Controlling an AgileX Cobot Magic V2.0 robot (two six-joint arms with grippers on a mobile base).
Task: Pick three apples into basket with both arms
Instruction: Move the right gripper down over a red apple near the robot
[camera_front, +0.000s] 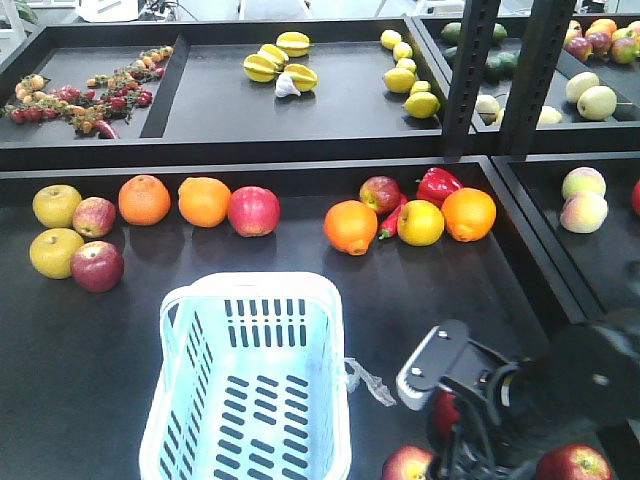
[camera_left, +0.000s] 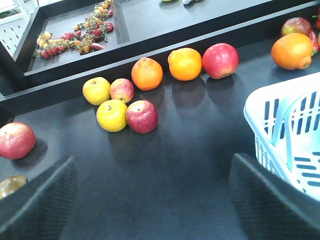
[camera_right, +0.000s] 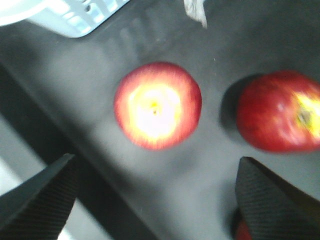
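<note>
The pale blue basket (camera_front: 190, 300) stands empty at the table's front centre. To its right my right arm (camera_front: 470, 385) hangs over dark red apples: one (camera_front: 408, 463) by the front edge, one (camera_front: 573, 462) further right, and a red patch (camera_front: 445, 410) behind the arm. In the right wrist view the right gripper (camera_right: 157, 200) is open above the table. One apple (camera_right: 157, 105) lies stem-up just beyond its fingers, and another (camera_right: 280, 117) lies to the right. My left gripper (camera_left: 155, 200) is open over bare table, left of the basket (camera_left: 272, 130).
Along the back of the table lie oranges (camera_front: 144, 199), yellow apples (camera_front: 57, 205), red apples (camera_front: 97, 266) and a red pepper (camera_front: 437, 184). A raised shelf (camera_front: 300, 145) with more fruit runs behind. Black uprights (camera_front: 470, 75) stand at the back right. Clear film (camera_front: 368, 380) trails from the basket.
</note>
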